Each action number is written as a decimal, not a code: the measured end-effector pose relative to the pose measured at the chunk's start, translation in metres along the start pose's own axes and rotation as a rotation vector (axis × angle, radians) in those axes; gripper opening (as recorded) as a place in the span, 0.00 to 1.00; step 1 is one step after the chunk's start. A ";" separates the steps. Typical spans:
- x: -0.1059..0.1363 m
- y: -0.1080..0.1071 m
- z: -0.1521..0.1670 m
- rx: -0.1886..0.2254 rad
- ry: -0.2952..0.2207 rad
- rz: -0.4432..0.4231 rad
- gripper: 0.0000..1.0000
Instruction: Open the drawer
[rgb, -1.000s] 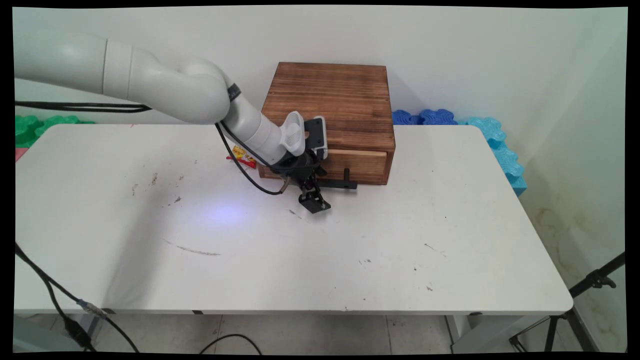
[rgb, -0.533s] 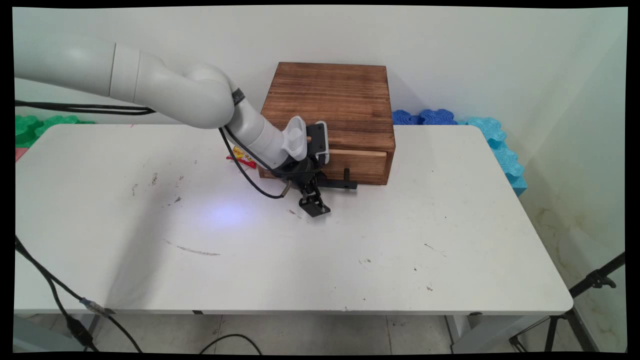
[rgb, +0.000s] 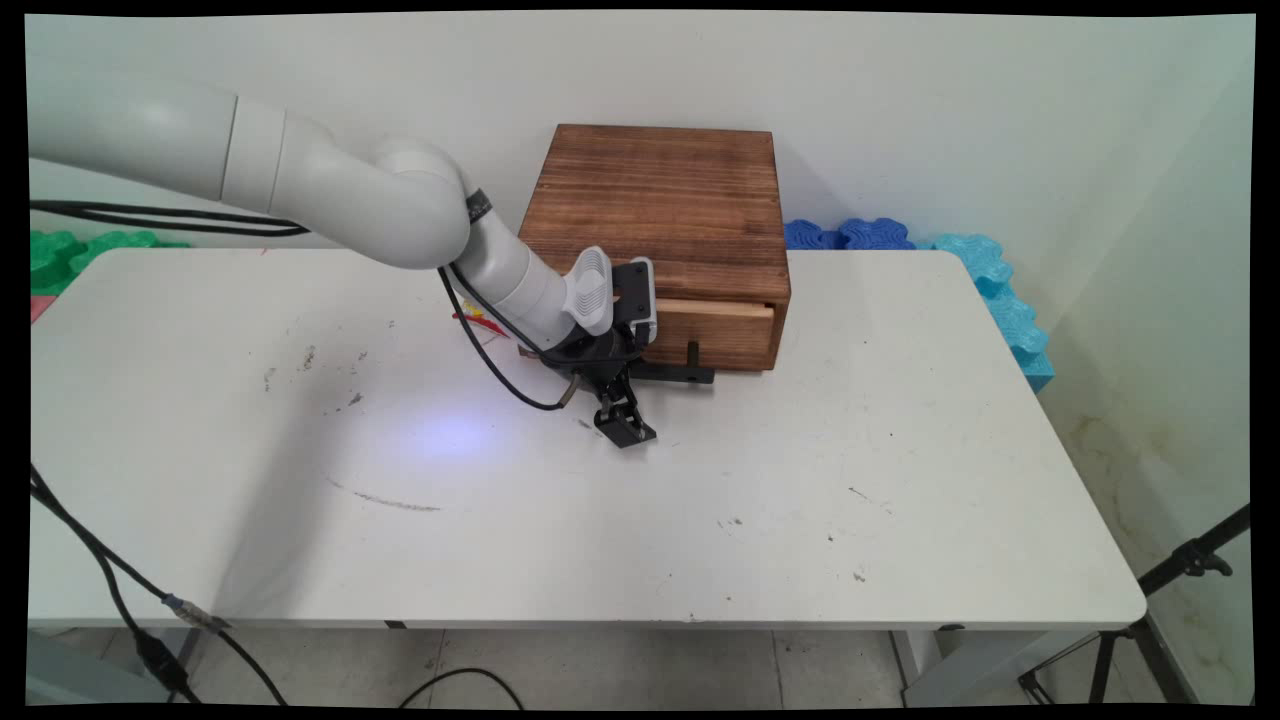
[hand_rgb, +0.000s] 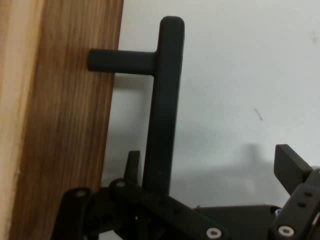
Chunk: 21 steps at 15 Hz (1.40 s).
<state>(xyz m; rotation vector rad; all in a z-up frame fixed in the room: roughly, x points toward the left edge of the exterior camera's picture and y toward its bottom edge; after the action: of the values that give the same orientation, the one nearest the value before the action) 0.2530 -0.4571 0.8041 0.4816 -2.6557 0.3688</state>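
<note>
The tool (rgb: 623, 427) hangs low over the surface (rgb: 600, 540), right in front of the wooden box (rgb: 660, 195), with its fingers (hand_rgb: 289, 167) apart. In the hand view the black bar handle (hand_rgb: 162, 115) of the drawer (rgb: 715, 325) stands between them, close to one finger and well clear of the other, and neither finger visibly clamps it. The drawer front sits nearly flush with the box, and a red and yellow packet (rgb: 478, 317) lies beside the box, partly hidden behind the arm.
</note>
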 end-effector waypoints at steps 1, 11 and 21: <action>0.000 0.002 0.000 -0.004 -0.002 0.000 1.00; 0.001 0.031 -0.008 -0.044 -0.005 0.005 1.00; 0.002 0.081 -0.027 -0.106 -0.007 0.009 1.00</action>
<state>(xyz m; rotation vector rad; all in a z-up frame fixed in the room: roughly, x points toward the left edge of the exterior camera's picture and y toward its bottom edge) 0.2294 -0.3761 0.8142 0.4389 -2.6684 0.2279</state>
